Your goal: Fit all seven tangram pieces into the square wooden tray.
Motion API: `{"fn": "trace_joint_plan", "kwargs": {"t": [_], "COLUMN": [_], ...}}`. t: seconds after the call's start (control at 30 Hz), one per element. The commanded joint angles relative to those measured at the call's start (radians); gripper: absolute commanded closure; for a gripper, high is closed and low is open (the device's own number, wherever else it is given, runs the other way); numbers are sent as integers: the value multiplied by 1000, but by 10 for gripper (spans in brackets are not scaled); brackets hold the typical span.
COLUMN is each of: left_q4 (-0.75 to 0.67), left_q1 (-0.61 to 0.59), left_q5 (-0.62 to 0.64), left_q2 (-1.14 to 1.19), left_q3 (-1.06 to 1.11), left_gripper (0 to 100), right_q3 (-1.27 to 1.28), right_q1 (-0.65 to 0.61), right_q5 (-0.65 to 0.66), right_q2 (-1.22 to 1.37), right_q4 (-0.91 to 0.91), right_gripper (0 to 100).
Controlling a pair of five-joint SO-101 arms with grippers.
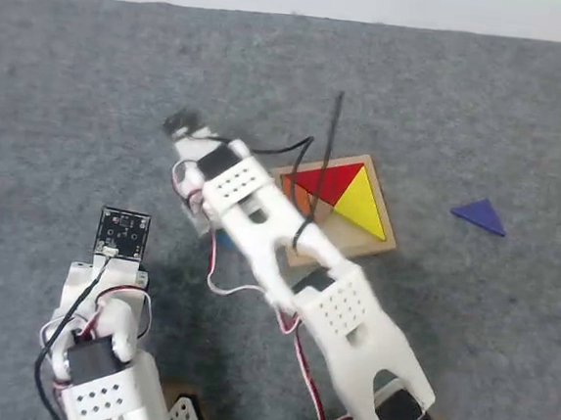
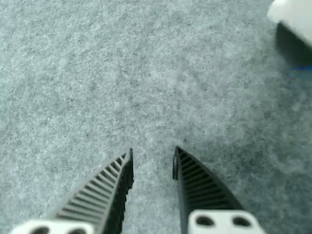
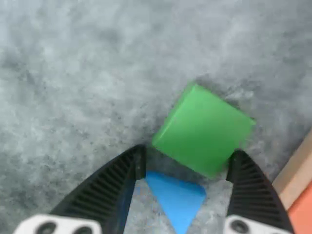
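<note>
My right pincer (image 3: 190, 155) hangs spread, straddling the green square (image 3: 202, 129) and blue triangle (image 3: 176, 197) (just beside the tray's (image 1: 354, 244) left edge); my left pincer (image 2: 153, 153) gapes over grey desk.

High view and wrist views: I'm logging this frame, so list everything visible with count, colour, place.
Square wooden tray: one, light wood, middle of grey table.
Red triangle piece: one, red, in tray.
Yellow triangle piece: one, yellow, in tray, beside red.
Orange piece: one, orange, in tray, partly hidden.
Dark blue triangle piece: one, dark blue, on table, apart from tray.
Green square piece: one, green, on table near tray's edge.
Light blue triangle piece: one, light blue, beside green square.
Left gripper: one, black, open over bare table.
Right gripper: one, black, open above green square.
</note>
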Motion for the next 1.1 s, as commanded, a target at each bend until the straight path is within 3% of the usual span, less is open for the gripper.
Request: {"fn": "trace_joint_plan", "kwargs": {"t": [0.0,0.23,0.47,1.07], "left_q4": [-9,-9,-9,-9], "left_q1": [-2,-2,-2,-2], "left_q5": [-6,-6,-6,-6], "left_q2": [-6,-6,-6,-6], "left_q3": [-7,-7,-7,-7], "left_gripper": [867,867,867,867], "right_q3": [-28,-25,-28,-109], "right_q1": [-30,88,108,91], "right_q5": [9,-58,-198,-209], "right_q2": [-16,-10,-13,-8], "right_q4": [13,13,-30,-148], "right_gripper": [731,731,729,728]}}
